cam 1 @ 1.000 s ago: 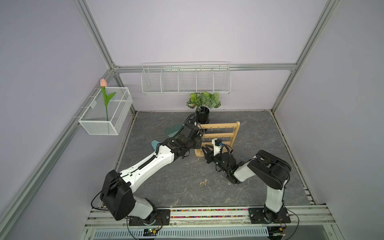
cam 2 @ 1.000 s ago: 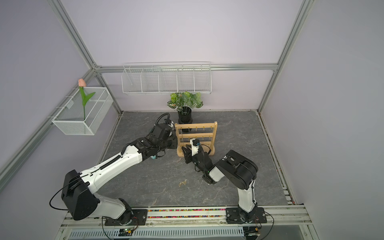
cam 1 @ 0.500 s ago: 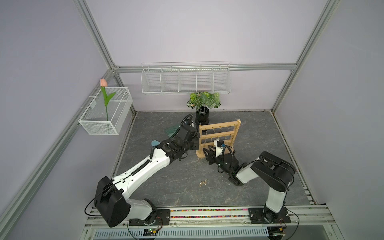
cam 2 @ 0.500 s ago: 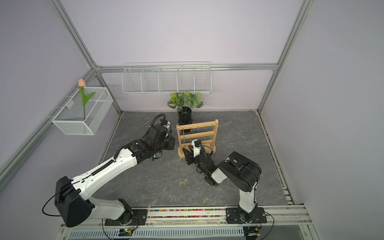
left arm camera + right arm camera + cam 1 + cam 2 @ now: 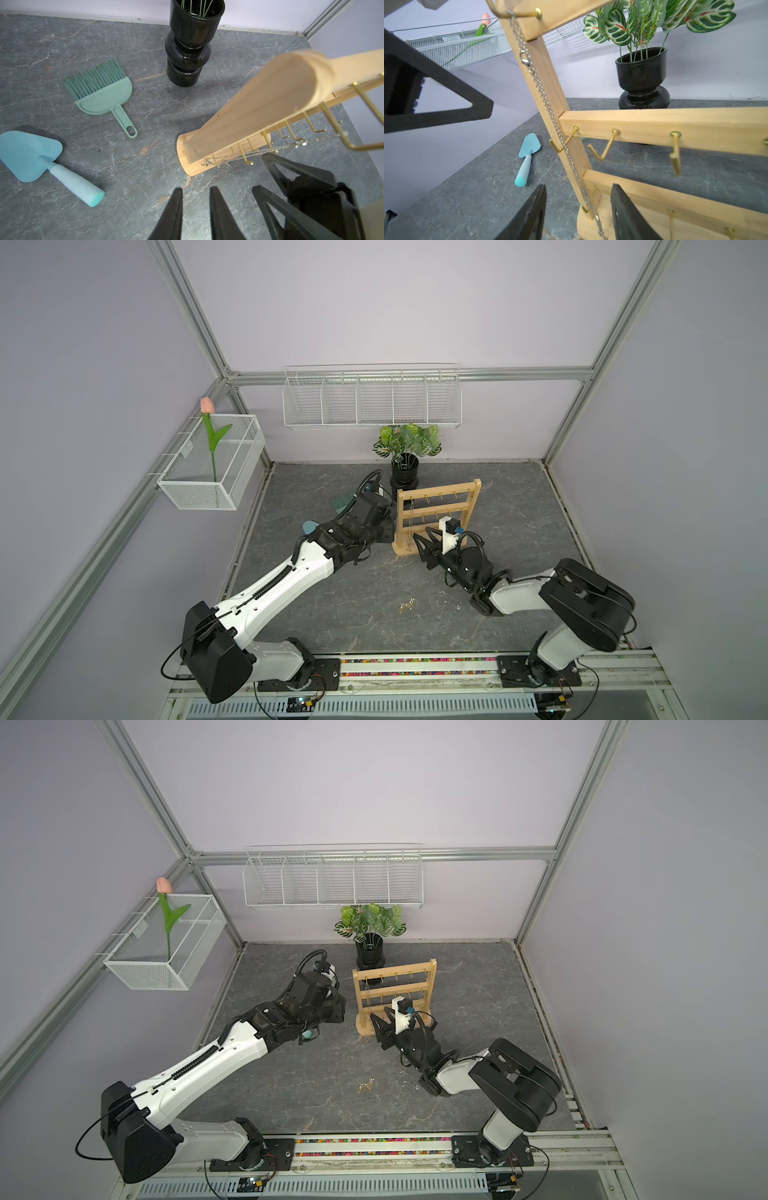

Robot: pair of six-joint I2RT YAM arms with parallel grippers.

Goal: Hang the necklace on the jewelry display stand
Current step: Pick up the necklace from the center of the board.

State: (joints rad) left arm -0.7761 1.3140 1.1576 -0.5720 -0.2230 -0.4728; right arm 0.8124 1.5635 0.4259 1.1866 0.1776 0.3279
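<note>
The wooden jewelry display stand (image 5: pixel 473 506) (image 5: pixel 432 977) stands upright at mid-table. A silver necklace (image 5: pixel 544 95) hangs from the end hook of its top crossbar, and its chain runs down the left upright to the base (image 5: pixel 259 151). My right gripper (image 5: pixel 578 186) (image 5: pixel 423 536) is open in front of the stand. Its jaws sit either side of the chain's lower end without touching it. My left gripper (image 5: pixel 196 188) hovers just left of the stand's base. Its jaws are a little apart and hold nothing.
A black vase with a leafy plant (image 5: pixel 405 472) stands right behind the stand. A green hand brush (image 5: pixel 101 91) and a blue trowel (image 5: pixel 31 153) lie to the left. A small gold jewelry piece (image 5: pixel 407 605) lies near the front. White wire baskets (image 5: pixel 372 402) hang on the walls.
My right jaws have spread apart around the chain's lower end. The stand has turned a little. My left gripper has pulled back from the left upright.
</note>
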